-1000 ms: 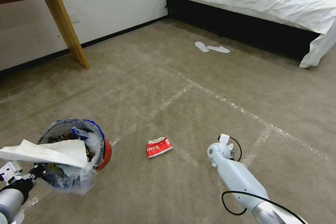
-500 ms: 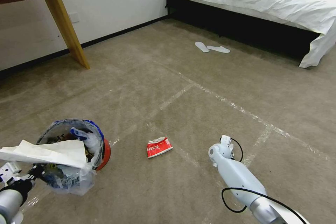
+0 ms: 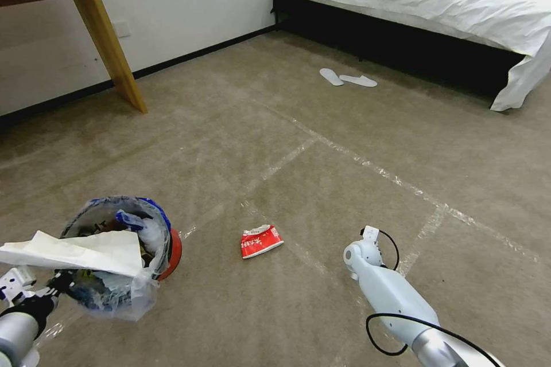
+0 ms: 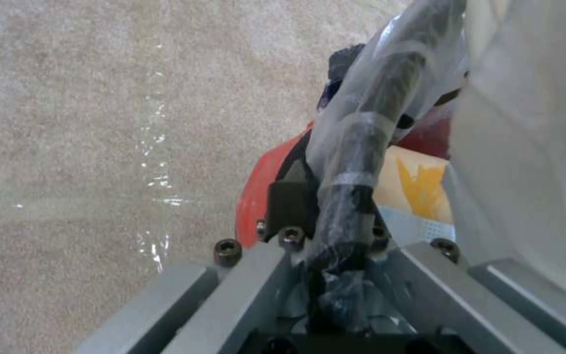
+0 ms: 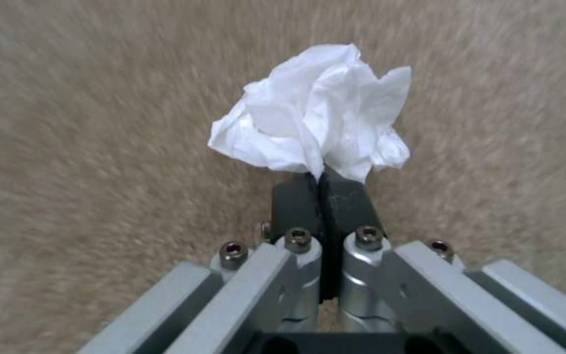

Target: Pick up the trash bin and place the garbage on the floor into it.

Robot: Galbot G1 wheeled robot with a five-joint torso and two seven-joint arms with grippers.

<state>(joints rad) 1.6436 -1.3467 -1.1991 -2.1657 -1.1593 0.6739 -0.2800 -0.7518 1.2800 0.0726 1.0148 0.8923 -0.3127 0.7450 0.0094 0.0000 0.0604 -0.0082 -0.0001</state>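
Right arm has drifted slightly down and toward the robot over the last second; its pincer has gone from open to shut. Right pincer (image 5: 322, 184) is clamped shut on a white tissue wad (image 5: 312, 130), lifted off the floor (image 3: 344, 143), well apart from the trash bin (image 3: 117, 255). Left pincer (image 4: 325, 196) is closed on the bin's bagged rim, holding the trash bin low at the robot's left, already stuffed, with a white paper sheet (image 3: 74, 251) lying across the top. Red wrapper (image 3: 261, 241) lies on the carpet between bin and right arm. Judgement: tissue pickup done, carry to bin comes next; the wrapper is left to collect.
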